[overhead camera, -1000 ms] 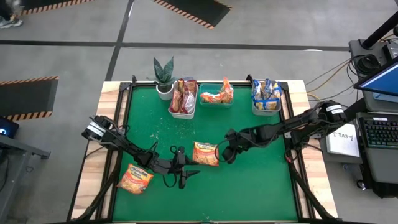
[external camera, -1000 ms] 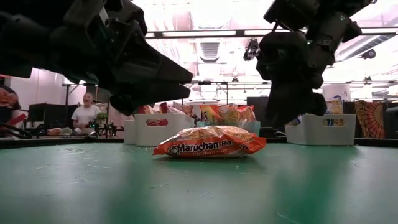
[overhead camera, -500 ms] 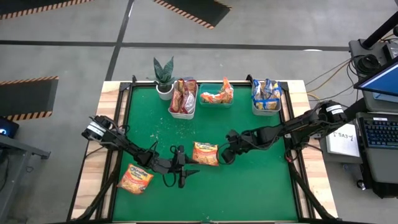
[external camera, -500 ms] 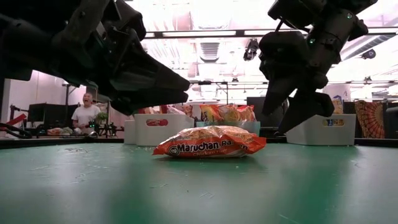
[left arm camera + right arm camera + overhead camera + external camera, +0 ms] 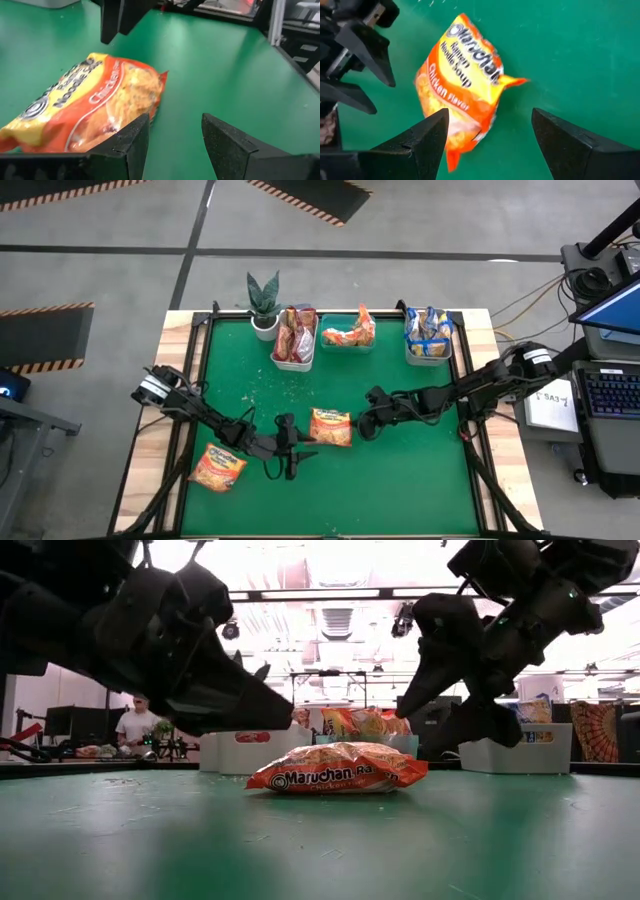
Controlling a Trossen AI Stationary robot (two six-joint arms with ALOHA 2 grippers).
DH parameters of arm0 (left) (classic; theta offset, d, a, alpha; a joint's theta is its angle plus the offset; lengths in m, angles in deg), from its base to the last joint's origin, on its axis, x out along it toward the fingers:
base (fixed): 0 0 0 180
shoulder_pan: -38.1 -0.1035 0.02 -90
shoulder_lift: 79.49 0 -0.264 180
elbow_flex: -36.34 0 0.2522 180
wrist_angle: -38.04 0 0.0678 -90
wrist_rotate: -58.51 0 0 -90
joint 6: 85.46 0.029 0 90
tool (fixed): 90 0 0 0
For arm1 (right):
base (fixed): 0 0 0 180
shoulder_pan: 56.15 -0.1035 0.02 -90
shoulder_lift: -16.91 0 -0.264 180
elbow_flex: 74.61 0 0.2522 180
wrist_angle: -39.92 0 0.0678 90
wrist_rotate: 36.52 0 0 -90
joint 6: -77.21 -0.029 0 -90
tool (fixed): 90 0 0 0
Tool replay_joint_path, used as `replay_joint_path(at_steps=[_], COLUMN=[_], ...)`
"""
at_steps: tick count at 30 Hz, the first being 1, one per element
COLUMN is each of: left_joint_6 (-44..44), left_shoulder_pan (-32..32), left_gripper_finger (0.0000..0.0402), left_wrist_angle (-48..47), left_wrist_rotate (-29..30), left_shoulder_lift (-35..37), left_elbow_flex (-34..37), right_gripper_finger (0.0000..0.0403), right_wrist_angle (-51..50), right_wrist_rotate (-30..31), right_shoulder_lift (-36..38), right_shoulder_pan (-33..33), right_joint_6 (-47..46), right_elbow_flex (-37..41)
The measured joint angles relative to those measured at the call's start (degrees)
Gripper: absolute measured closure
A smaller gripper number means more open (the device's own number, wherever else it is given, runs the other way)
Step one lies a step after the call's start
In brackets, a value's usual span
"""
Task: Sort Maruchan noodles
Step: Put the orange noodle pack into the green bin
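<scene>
On the green table [image 5: 400, 490], near its left edge, one flat orange-yellow crinkly plastic noodle packet [image 5: 218, 467] lies alone, beside the left arm. The left gripper [image 5: 297, 458] is low over the table, a little to the right of this packet. Its two dark fingers [image 5: 131, 142] stand partly open with only green table between them, and they hold nothing. One finger is just beside the edge of a second orange-yellow packet with the words "Chicken Flavor" [image 5: 331, 426], which lies flat near the middle of the table.

To the right of this middle packet is the right gripper [image 5: 367, 426], also low and close to it. Its jaws are wide open and empty; in the right wrist view the packet [image 5: 465, 97] lies on the table beyond the two fingers [image 5: 427, 140], not between them.

At the far edge of the table stand, from left to right, a small green plant in a white pot [image 5: 264, 303], a white plastic bin [image 5: 281, 361] with red-brown packets [image 5: 297, 332], a teal bin [image 5: 346, 346] with orange packets [image 5: 353, 330], and a grey bin [image 5: 429, 359] with blue-marked packets [image 5: 429, 328].

In the low view a person [image 5: 136, 723] is seen in the room far behind the table.
</scene>
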Motion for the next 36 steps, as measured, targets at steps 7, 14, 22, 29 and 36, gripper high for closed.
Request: replay_joint_path(at_steps=[7, 14, 22, 29, 36], left_joint_6=[-0.27, -0.11, -0.37, -2.44, -1.80], left_shoulder_pan=[-0.44, -0.46, -0.55, -0.89, -1.01], left_gripper_finger=[0.0238, 0.0238, 0.0238, 0.0251, 0.0277], left_wrist_angle=[-1.29, -1.72, -2.00, 0.67, 2.43], left_wrist_rotate=[0.49, 0.51, 0.60, 1.51, 0.94], left_shoulder_lift=[0.00, 0.00, -3.32, -6.90, -8.21], left_elbow_flex=[1.04, 1.17, 1.02, 0.97, 0.99], right_gripper_finger=[0.0127, 0.0126, 0.0128, 0.0129, 0.0147], right_wrist_angle=[2.01, 9.78, 19.90, 27.69, 31.14], right_wrist_rotate=[2.16, 2.91, 2.66, 1.85, 2.34], right_shoulder_lift=[-1.84, -7.22, -13.15, -16.71, -20.00], right_shoulder_pan=[0.02, 0.04, 0.02, 0.13, 0.13], right_joint_6=[0.28, 1.42, 2.28, 3.13, 5.61], right_elbow_flex=[0.43, 0.13, 0.03, -0.10, -1.96])
